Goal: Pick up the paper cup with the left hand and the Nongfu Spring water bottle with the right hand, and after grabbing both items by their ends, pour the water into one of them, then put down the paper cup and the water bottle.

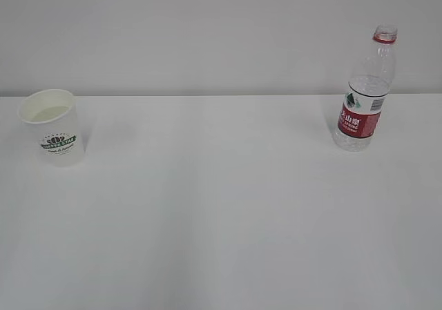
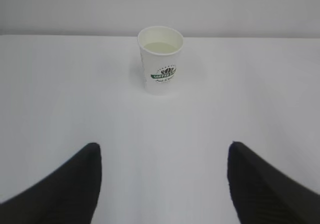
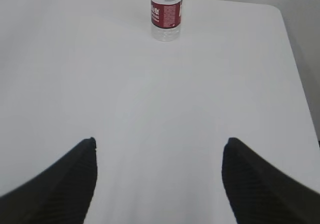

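On the white table (image 1: 221, 220): paper cup (image 1: 53, 128) at left of frame, Nongfu Spring water bottle (image 1: 364, 92) at upper right, both upright, well apart, untouched.

In the wrist views: left hand (image 2: 162, 184) spread wide and empty, cup dead ahead at upper centre; right hand (image 3: 159, 181) likewise released, bottle straight ahead at top edge, long axis vertical. Probably a straight forward reach for each.

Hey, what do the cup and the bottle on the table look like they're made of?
The paper cup: apparently paper, with matte white walls, a rolled rim and a printed green logo. The water bottle: clear, glossy plastic you can see through, with a red printed label that is probably plastic film.
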Motion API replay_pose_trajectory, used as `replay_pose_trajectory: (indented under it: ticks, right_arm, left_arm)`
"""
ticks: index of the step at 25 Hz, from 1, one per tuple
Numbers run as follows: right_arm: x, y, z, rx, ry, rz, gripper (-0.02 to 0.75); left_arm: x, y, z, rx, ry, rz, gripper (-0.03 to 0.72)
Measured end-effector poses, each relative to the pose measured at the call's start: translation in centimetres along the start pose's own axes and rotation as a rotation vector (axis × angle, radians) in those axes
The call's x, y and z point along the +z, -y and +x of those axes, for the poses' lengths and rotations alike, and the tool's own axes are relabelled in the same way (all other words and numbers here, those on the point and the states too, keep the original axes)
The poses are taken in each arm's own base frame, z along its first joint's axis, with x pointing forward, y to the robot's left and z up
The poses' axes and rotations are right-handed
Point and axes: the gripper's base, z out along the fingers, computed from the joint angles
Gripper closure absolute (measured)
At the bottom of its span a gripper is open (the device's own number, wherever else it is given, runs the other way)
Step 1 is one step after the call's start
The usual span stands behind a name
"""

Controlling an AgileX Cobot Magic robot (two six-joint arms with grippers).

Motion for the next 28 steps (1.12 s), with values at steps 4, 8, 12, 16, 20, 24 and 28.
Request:
replay_pose_trajectory:
  ticks: [4,8,12,16,20,24,28]
  right_arm:
    - [0.4,-0.3,0.6,-0.008,-0.004,-0.023,0.150]
    - [0.6,-0.3,0.7,-0.009,-0.008,-0.025,0.151]
    - [0.6,-0.3,0.7,-0.009,-0.006,-0.026,0.151]
    - [0.7,-0.3,0.8,-0.010,-0.010,-0.026,0.150]
    - [0.7,-0.3,0.8,-0.012,-0.009,-0.026,0.150]
    - [0.8,-0.3,0.8,-0.012,-0.008,-0.026,0.150]
    - [0.8,-0.3,0.8,-0.012,-0.008,-0.024,0.151]
  left_arm:
    - [-0.9,0.0,0.3,0.003,0.051,0.005,0.150]
    - [-1.6,0.1,0.4,0.006,0.030,0.005,0.177]
    - [-1.7,0.0,1.0,0.007,-0.038,0.000,0.190]
    - [-1.8,0.0,1.7,0.008,-0.107,-0.005,0.193]
    - [-1.8,-0.1,1.9,0.009,-0.129,-0.008,0.194]
    - [-1.8,-0.1,1.9,0.010,-0.129,-0.008,0.200]
    - [-1.7,-0.1,1.9,0.010,-0.125,-0.009,0.202]
